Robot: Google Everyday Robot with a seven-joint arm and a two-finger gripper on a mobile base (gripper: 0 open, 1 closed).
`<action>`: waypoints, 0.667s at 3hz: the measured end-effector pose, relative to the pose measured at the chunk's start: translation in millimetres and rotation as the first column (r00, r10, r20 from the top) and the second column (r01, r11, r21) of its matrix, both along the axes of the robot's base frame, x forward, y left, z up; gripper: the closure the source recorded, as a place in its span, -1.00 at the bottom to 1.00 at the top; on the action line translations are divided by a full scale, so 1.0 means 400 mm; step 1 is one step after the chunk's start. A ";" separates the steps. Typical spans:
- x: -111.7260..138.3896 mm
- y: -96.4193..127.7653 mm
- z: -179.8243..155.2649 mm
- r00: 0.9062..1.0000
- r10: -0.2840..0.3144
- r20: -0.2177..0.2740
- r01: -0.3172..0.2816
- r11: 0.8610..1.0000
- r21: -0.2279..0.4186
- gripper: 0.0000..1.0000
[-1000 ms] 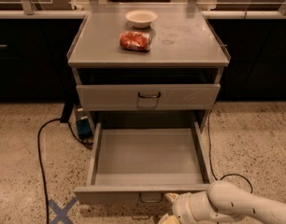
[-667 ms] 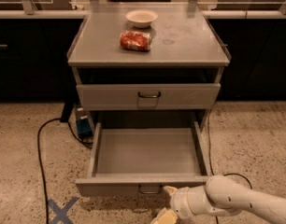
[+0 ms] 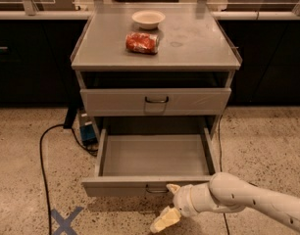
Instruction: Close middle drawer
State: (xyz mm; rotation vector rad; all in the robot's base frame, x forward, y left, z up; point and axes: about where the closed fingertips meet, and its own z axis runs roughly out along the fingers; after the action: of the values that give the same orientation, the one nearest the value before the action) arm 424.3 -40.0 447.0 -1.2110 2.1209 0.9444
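Grey metal cabinet [image 3: 199, 48] w/ drawers, seen from above and in front, on a speckled floor. I'm running the arm remotely. The middle drawer [image 3: 155, 155] is pulled right out of the cabinet toward the camera, its inside bare. Its low front panel is the part farthest from the cabinet, w/ a small dark wire handle [image 3: 156, 190] at centre. Above it, the upper drawer [image 3: 189, 102] sits nearly flush w/ the cabinet front.

My gripper [image 3: 162, 207] is out in front of the cabinet, just right of the handle and at or just beside the panel; contact I can't confirm. Its two cream fingers look spread: one tip up by the panel's lower edge, the other angled down toward the floor. The white arm [image 3: 248, 204] comes in from the cabinet's front right.

Judgement: the step in hand is the push. I'd set the fingers flat on the panel close to centre, then drive straight toward the cabinet body. Pushing off-centre could skew the drawer on its runners, and a finger caught under the panel edge would jam.

On the cabinet top: a pale bowl [image 3: 148, 18] at the back, and a red can-like item [image 3: 142, 42] on its side in front of it. Its label isn't readable. No other writing; only a blue X [image 3: 64, 221] on the floor, front left of the cabinet.
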 end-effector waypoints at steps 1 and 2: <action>0.026 -0.013 0.000 1.000 -0.005 0.012 0.005 0.999 0.043 -1.00; 0.145 -0.066 0.007 0.997 -0.041 0.070 0.034 0.994 0.100 -1.00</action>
State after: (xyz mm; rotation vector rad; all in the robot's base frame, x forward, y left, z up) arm 482.4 -66.5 449.8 -1.1350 2.0092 0.9627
